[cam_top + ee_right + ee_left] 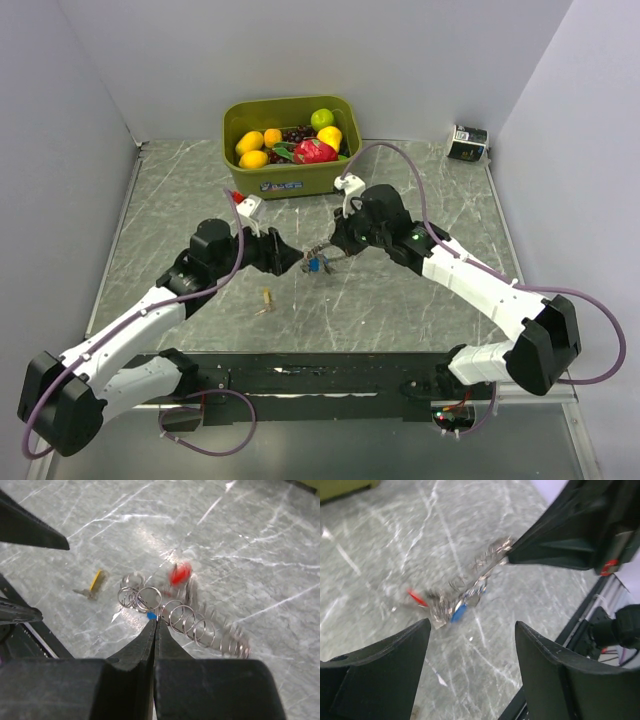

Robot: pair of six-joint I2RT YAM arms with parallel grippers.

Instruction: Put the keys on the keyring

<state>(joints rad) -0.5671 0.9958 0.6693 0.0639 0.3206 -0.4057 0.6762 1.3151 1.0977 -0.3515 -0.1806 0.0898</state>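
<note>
Closed tight, right jaws pinch the keyring [183, 621]; left jaws gape.

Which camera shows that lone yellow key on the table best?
Right wrist view: the yellow key lies unblocked, head and blade distinct. The top view shows only a tiny speck; the left wrist view gives no clear sight.

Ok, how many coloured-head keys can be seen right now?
3: blue key and blurred red key at the keyrings the right gripper grips; yellow key lying apart on the table. Others may be hidden.
</note>
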